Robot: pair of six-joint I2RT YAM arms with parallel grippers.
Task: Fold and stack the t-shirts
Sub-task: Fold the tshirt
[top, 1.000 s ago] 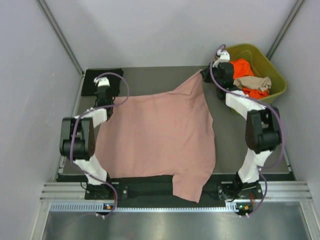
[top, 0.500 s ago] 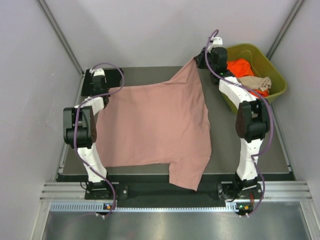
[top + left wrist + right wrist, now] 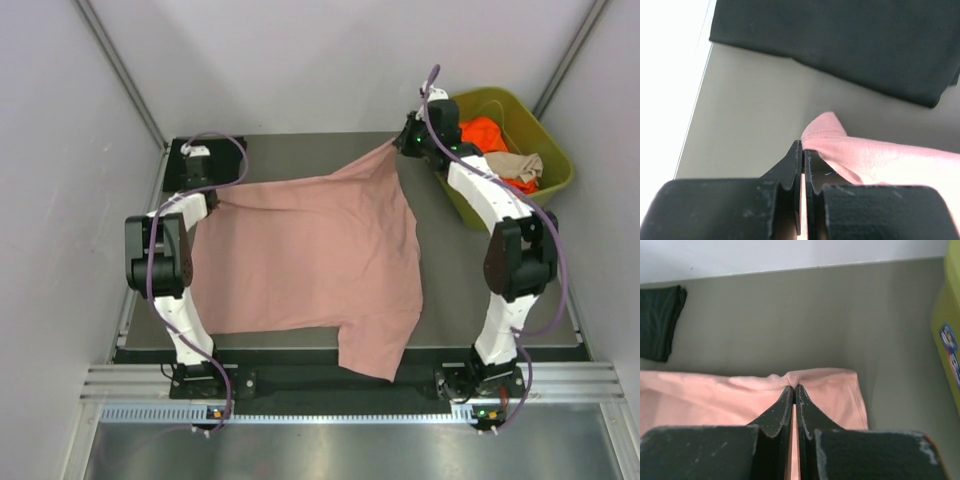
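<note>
Top external view, table (image 3: 455,290): grey work surface, most of it under cloth.
Pink shirt (image 3: 310,260): spread over the middle of the table; its far edge is stretched between the two claws, and one near flap hangs over the near edge.
Bin (image 3: 545,130): olive-green, at the far right corner; holds the orange shirt (image 3: 482,132) and the tan shirt (image 3: 518,165), both crumpled.
Black shirt (image 3: 850,40): a neat dark rectangle at the far left corner, just beyond the pink corner and apart from it.
Left claw (image 3: 802,150): pinched tight on the pink shirt's far left corner, low over the table.
Right claw (image 3: 792,390): pinched tight on the far right edge, just beside the bin.
Step in hand (judged): spreading flat before the first fold.
Doing it well (judged): pull evenly so the far edge lies straight. Lower both corners together before letting go. Stop short of the black shirt and the bin. Draw the hanging flap back onto the table, or the fold will likely skew.
</note>
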